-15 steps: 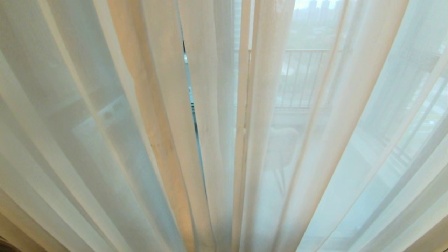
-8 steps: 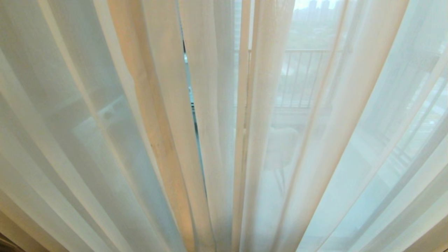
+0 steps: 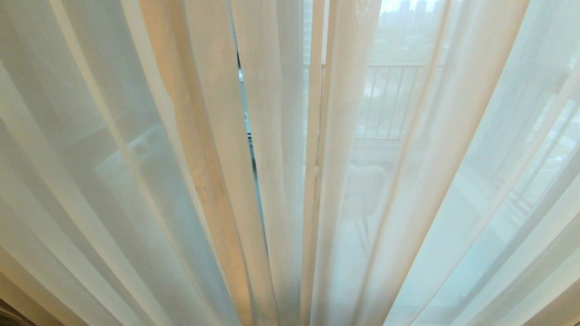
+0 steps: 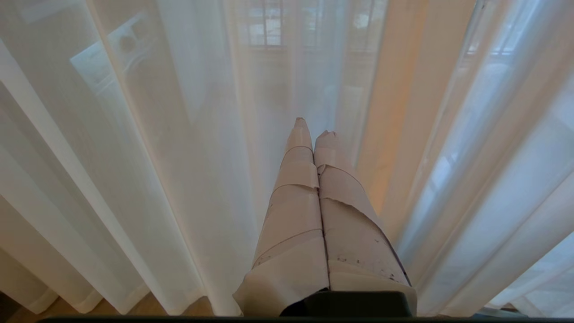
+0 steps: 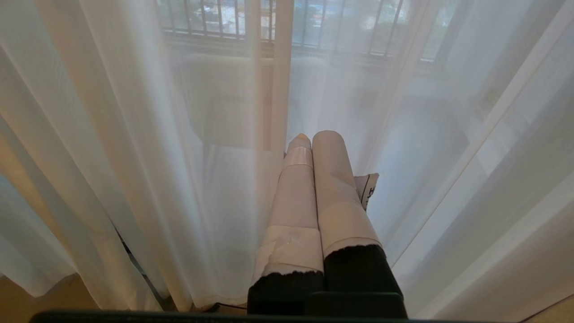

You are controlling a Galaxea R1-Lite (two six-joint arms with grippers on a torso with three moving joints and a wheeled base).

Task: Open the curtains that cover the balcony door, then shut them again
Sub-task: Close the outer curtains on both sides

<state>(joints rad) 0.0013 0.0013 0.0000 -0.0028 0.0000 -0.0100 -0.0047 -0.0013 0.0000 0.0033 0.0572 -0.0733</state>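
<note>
Facing the curtains [image 3: 113, 136], left gripper [image 4: 312, 128] and right gripper [image 5: 314, 137], jaws together.

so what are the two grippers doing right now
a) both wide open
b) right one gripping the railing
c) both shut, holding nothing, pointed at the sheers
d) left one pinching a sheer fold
c: the left gripper and right gripper each show fingers pressed together with nothing between them, in front of the drawn sheer curtains.

Head and both wrist cameras face the sheer curtains [image 3: 136, 181] close up, sharing their folds.
</note>
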